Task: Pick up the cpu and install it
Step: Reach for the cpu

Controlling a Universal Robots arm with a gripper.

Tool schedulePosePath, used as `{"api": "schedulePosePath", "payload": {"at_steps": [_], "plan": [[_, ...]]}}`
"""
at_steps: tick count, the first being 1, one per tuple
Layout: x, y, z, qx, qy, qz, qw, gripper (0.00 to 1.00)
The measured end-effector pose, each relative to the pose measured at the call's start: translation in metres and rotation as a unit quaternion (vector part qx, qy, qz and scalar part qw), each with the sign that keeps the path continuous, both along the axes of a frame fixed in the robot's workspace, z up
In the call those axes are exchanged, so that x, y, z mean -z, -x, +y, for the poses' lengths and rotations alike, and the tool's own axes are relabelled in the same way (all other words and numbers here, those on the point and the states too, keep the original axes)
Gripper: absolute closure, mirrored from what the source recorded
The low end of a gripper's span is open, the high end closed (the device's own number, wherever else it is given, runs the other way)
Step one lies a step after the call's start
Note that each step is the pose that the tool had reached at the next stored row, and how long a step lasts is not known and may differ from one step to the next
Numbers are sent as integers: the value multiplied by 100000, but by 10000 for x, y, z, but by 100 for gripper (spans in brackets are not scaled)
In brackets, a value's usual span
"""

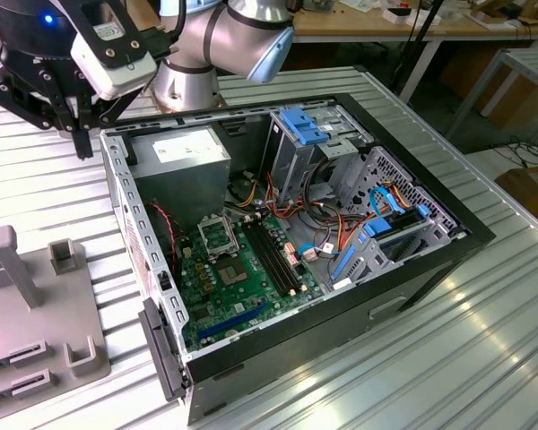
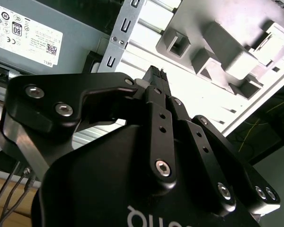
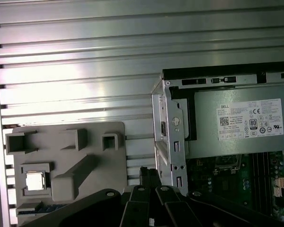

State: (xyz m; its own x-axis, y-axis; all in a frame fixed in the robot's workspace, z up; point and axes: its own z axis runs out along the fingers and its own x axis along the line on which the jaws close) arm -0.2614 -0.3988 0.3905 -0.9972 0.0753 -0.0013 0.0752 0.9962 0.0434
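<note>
CPU (image 3: 35,181) not held: gripper (image 3: 149,171) pinched shut on nothing, hovering over ribbed table (image 3: 85,56) betw. grey holder (image 3: 66,142) & PC case (image 3: 173,123) wall. CPU lies flat in a holder pocket, well apart from gripper. Prob. light, stiff, thin, fragile; take by opp. edges. First wrist view gives CPU; exterior view gives socket (image 1: 217,235) on motherboard (image 1: 242,296).

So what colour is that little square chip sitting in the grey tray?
Silver-grey, a shiny metal face; the cpu shows best in the first wrist view.
</note>
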Motion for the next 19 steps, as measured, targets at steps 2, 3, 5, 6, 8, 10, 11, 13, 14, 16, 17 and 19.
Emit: {"api": "schedulePosePath", "payload": {"at_steps": [2, 3, 5, 6, 8, 10, 11, 13, 14, 16, 17, 19], "plan": [[0, 11, 0, -2, -1, -1, 100000, 89], [0, 19, 0, -1, -2, 1, 100000, 89], [0, 32, 0, -3, -1, 5, 100000, 89], [0, 38, 0, 0, -1, 4, 100000, 89], [0, 49, 0, -2, 1, 11, 100000, 89], [0, 61, 0, -1, 0, 7, 100000, 89], [0, 66, 0, -1, -2, 8, 100000, 89], [0, 80, 0, -3, 0, 10, 100000, 89], [0, 86, 0, -3, -1, 13, 100000, 89], [1, 104, 0, -4, -1, 12, 100000, 89], [1, 110, 0, -2, 0, 15, 100000, 89], [1, 123, 0, -2, -1, 15, 100000, 89]]}}
